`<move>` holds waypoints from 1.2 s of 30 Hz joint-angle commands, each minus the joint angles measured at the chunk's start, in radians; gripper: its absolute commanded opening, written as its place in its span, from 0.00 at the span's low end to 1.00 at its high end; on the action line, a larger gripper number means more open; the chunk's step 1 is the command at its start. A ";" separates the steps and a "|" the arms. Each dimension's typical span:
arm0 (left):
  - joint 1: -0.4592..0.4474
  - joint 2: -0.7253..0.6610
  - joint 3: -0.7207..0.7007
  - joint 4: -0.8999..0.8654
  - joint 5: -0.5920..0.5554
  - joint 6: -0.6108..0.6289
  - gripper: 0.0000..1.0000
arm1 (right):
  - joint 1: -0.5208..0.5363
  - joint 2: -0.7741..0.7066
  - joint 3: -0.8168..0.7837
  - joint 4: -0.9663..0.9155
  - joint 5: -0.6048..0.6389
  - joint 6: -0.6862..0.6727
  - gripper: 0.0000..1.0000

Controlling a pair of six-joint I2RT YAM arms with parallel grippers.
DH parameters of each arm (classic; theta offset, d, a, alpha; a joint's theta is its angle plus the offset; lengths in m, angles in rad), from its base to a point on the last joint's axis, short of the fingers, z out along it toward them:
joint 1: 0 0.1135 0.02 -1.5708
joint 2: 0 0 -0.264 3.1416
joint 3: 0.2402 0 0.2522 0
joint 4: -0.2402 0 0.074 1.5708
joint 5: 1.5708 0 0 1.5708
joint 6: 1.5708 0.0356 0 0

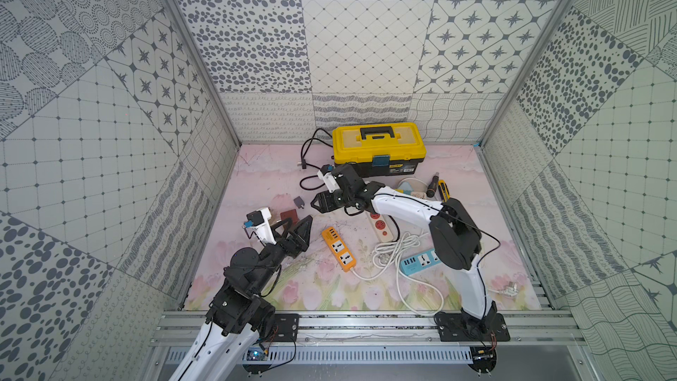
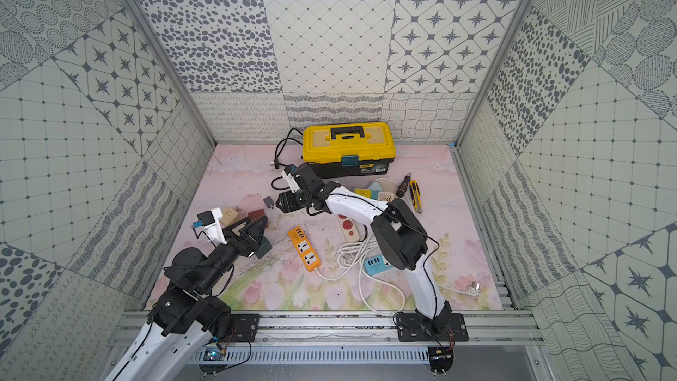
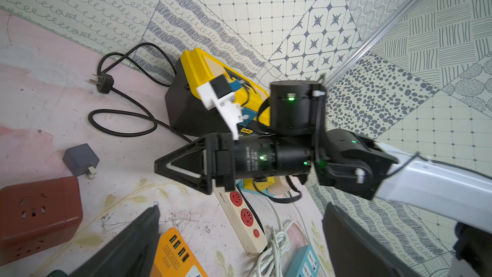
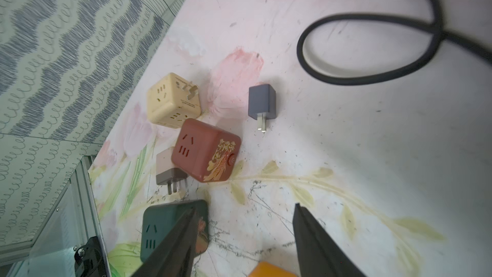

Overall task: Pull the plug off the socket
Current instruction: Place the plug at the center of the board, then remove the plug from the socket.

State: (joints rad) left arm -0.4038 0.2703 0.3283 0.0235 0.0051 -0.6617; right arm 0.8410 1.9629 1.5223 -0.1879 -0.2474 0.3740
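Three cube sockets crowd the left side of my floral mat (image 4: 372, 129): a beige cube (image 4: 173, 101), the red cube socket (image 4: 205, 150) with a gold floral print, and a dark green cube (image 4: 157, 230). A pale adapter (image 4: 170, 169) with a gray base sits against the red one, partly hidden behind it. The gray plug (image 4: 262, 101) lies on its side on the mat, its two flat prongs bare. It is near the red cube socket but clearly apart from it.

Just beyond the plug a black cord (image 4: 301, 49) loops across the mat, and a yellow toolbox (image 1: 379, 144) stands at the back wall. Nearer me lie an orange power strip (image 1: 337, 249), a white strip with red outlets (image 1: 381, 227), a blue strip (image 1: 419, 261) and a tangle of white cable (image 1: 395, 251).

My right gripper (image 4: 246, 206) hangs short of the plug with its fingers apart. Only bare mat and a corner of the orange strip show between them, and it holds nothing. One finger overlaps the green cube in the wrist view, and I cannot tell whether they touch. My left gripper (image 3: 242, 206) is spread wide and empty, to the left of the strips.

On the orange strip I read "S204". The toolbox label and the white print on the right gripper body are too small or blurred to read.
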 commanded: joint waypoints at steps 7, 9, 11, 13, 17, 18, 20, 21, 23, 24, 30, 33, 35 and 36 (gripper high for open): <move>0.002 0.306 -0.112 0.561 0.148 -0.219 1.00 | -0.123 -0.470 -0.605 0.353 0.133 -0.063 0.62; 0.003 0.402 -0.108 0.623 0.166 -0.261 1.00 | -0.176 -0.524 -0.673 0.352 0.120 -0.040 0.62; 0.003 0.507 -0.093 0.681 0.198 -0.304 0.99 | -0.222 -0.562 -0.726 0.353 0.097 -0.025 0.61; 0.003 0.614 -0.068 0.726 0.236 -0.346 0.99 | -0.253 -0.577 -0.750 0.349 0.073 -0.017 0.61; 0.000 0.836 0.000 0.813 0.325 -0.421 0.97 | -0.275 -0.545 -0.728 0.320 0.036 -0.004 0.61; -0.003 0.897 0.022 0.838 0.353 -0.434 0.95 | -0.277 -0.527 -0.710 0.311 0.028 -0.002 0.61; -0.009 1.014 0.071 0.874 0.412 -0.458 0.92 | -0.278 -0.483 -0.661 0.270 0.021 -0.004 0.61; -0.012 1.074 0.104 0.880 0.440 -0.470 0.90 | -0.279 -0.458 -0.629 0.239 0.027 -0.004 0.60; -0.023 1.174 0.161 0.864 0.472 -0.483 0.87 | -0.278 -0.411 -0.568 0.179 0.043 -0.013 0.60; -0.030 1.218 0.190 0.849 0.478 -0.485 0.85 | -0.279 -0.385 -0.531 0.139 0.063 -0.019 0.60; -0.062 1.378 0.335 0.618 0.387 -0.488 0.83 | -0.276 -0.240 -0.313 -0.097 0.164 -0.070 0.60; -0.066 1.418 0.394 0.523 0.366 -0.493 0.82 | -0.270 -0.178 -0.221 -0.194 0.210 -0.087 0.60; -0.065 1.425 0.406 0.496 0.350 -0.497 0.82 | -0.261 -0.140 -0.164 -0.253 0.251 -0.084 0.61; -0.064 1.426 0.407 0.487 0.340 -0.499 0.82 | -0.254 -0.121 -0.133 -0.285 0.277 -0.086 0.61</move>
State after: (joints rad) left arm -0.4629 1.6650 0.6903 0.6224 0.3592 -1.1294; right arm 0.5716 1.8030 1.3205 -0.3481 -0.0582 0.3122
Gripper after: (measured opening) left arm 0.820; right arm 0.606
